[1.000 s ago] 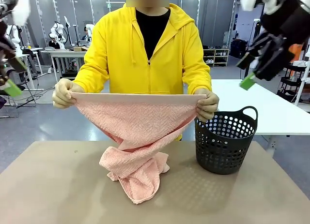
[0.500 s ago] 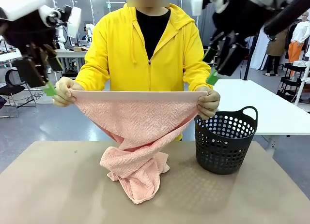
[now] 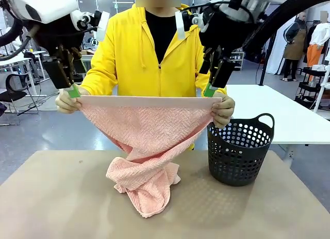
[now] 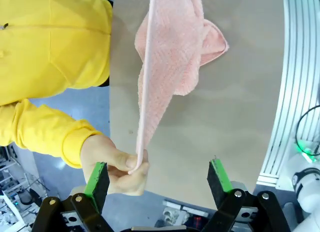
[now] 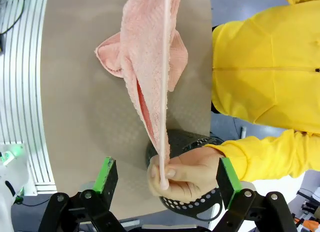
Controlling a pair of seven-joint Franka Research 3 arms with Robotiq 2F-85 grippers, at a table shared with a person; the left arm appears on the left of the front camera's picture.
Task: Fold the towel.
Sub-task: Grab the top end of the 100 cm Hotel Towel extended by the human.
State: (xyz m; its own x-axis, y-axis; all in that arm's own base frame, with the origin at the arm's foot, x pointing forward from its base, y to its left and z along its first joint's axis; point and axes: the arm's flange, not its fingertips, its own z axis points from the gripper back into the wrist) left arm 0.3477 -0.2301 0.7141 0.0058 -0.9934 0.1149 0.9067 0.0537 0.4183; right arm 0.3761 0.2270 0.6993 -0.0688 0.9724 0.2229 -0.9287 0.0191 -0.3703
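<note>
Tan surface [image 3: 51, 197] carries the bunched lower end of the salmon-pink towel [image 3: 147, 141]. The black perforated basket [image 3: 240, 151] stands just beside it at 3 o'clock. The towel's top hem is stretched taut above the surface between the person's hands. The left gripper [image 3: 71, 88] hangs at 12 o'clock over one hand [image 3: 67, 100], its fingers spread wide. The right gripper [image 3: 211, 86] hovers over the other hand [image 3: 223, 110], also spread wide.
</note>
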